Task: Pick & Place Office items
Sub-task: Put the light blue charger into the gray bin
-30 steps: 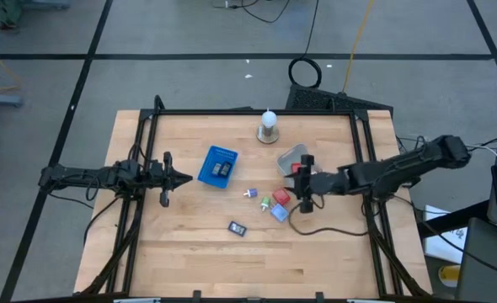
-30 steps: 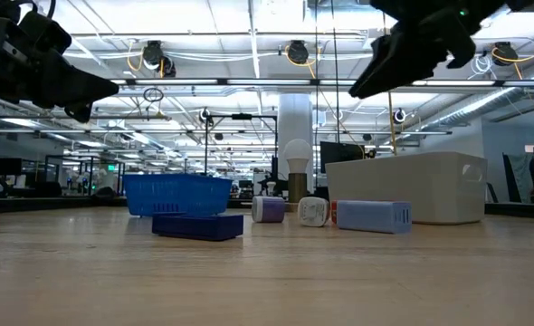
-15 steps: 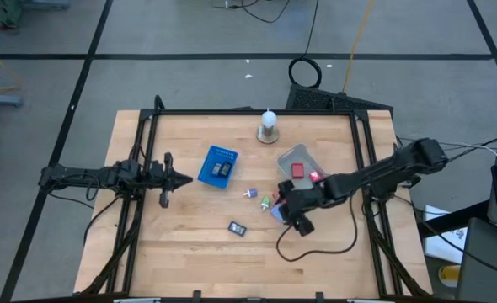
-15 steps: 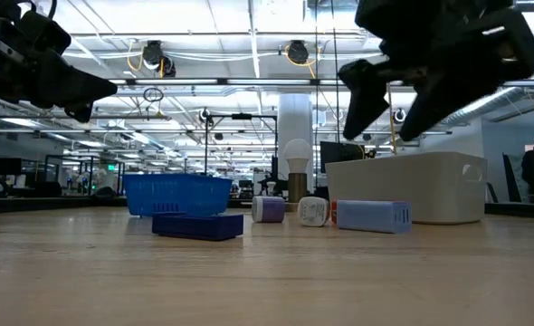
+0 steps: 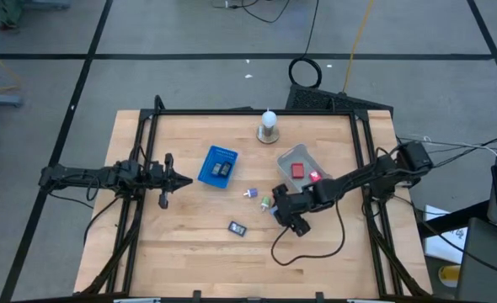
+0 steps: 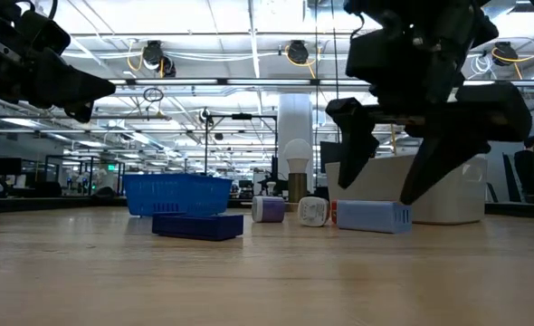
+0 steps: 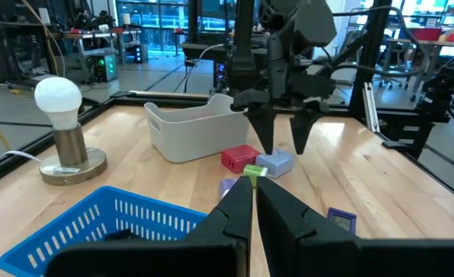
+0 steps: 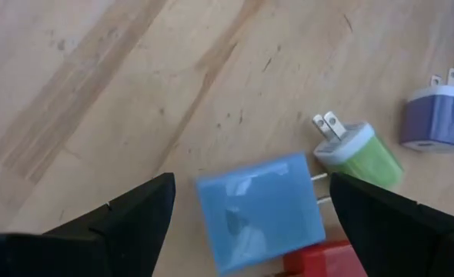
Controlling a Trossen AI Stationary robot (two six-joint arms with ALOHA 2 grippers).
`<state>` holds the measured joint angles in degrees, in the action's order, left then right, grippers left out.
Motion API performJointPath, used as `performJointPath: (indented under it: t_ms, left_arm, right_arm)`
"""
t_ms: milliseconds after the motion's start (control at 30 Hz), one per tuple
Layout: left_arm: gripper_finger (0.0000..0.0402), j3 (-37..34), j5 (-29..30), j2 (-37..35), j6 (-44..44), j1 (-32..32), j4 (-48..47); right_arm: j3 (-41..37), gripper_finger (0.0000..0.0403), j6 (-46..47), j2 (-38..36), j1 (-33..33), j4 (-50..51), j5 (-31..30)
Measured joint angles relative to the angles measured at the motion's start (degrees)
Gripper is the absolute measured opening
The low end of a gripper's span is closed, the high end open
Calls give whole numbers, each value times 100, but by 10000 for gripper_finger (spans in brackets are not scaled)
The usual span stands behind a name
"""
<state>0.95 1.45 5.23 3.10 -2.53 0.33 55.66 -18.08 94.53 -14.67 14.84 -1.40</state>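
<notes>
From above, the right gripper [image 5: 285, 209] covers most of the small cluster of office items at mid-table, so the blue block [image 8: 261, 211] and the red block [image 8: 328, 260] beside it are hard to pick out there; the right wrist view shows them plainly, though the red block is cut off at the frame edge. In that view the blue block lies flat on the wooden table [image 5: 189, 244] between the two dark fingers [image 8: 127, 211], which stand wide apart on either side of it and grip nothing. A green-and-white plug piece [image 8: 358, 152] lies just beside the blue block, and a purple-and-white one [image 8: 441, 115] sits a little farther off. The low view shows the spread fingers hanging just above the blue block [image 6: 374, 215]; whether they touch it or the table cannot be told. One red piece [image 5: 298, 169] rests inside the clear grey tray [image 5: 287, 155], and two dark pieces [image 5: 221, 167] lie in the blue mesh basket [image 5: 217, 165], both small and rectangular. Another dark rectangular piece [image 5: 237, 227] lies alone nearer the table's front. The left gripper [image 5: 179, 178] waits at the table's left side, held above the surface, its jaws closed together and empty. A white light bulb on a round base [image 5: 268, 126] stands near the far edge.
</notes>
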Motion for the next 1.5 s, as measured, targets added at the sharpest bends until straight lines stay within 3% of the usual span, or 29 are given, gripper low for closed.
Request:
performJointPath:
  t_ms: [300, 433, 900, 1133, 1500]
  left_arm:
    - [21, -2, -2, 0, -29, -1, -3]
    - [21, -2, -4, 0, -25, 0, -4]
    - [21, -2, -15, 0, -66, 0, -4]
    - [21, -4, -60, 7, -86, 0, -10]
    - [21, -4, -100, 42, -88, -2, -8]
  right_arm:
    - [0, 341, -107, 12, 305, -1, 206]
    - [0, 341, -78, 12, 462, -1, 708]
    - [-9, 341, -116, 266, 712, 0, 1185]
    - [0, 341, -215, 673, 712, -357, 1216]
    - [0, 341, -213, 698, 524, -453, 1151]
